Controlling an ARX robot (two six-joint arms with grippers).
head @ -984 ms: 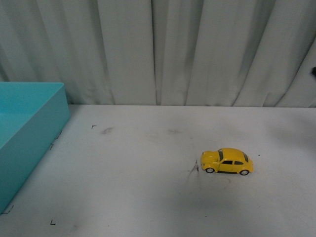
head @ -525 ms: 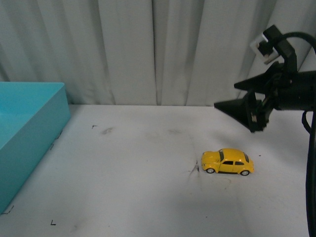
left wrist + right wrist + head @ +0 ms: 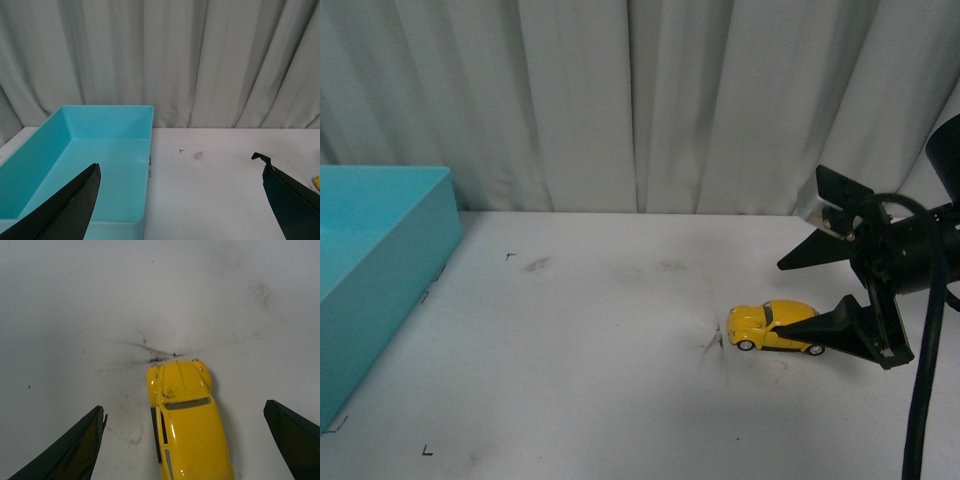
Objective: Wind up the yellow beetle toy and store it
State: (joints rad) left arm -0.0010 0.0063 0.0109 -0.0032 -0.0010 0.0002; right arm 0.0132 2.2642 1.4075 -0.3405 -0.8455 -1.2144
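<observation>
The yellow beetle toy [image 3: 772,325] stands on its wheels on the white table [image 3: 600,360], right of centre, nose pointing left. My right gripper [image 3: 794,295] is open at the car's rear, one finger behind it and one finger [image 3: 850,333] in front, covering its tail. In the right wrist view the car [image 3: 187,425] lies between the two spread fingers [image 3: 70,450], apart from both. The teal bin [image 3: 370,260] stands at the far left. My left gripper [image 3: 177,197] is open and empty, seen only in its wrist view, with the bin [image 3: 75,160] below it.
A grey-white curtain [image 3: 640,100] hangs along the table's back edge. Dark scuff marks [image 3: 712,342] lie on the table just ahead of the car's nose. A black cable [image 3: 925,380] hangs from the right arm.
The right arm came in from the right, then dropped from above and behind the car to table height, its open fingers now on either side of the car's rear. The car has not moved.
</observation>
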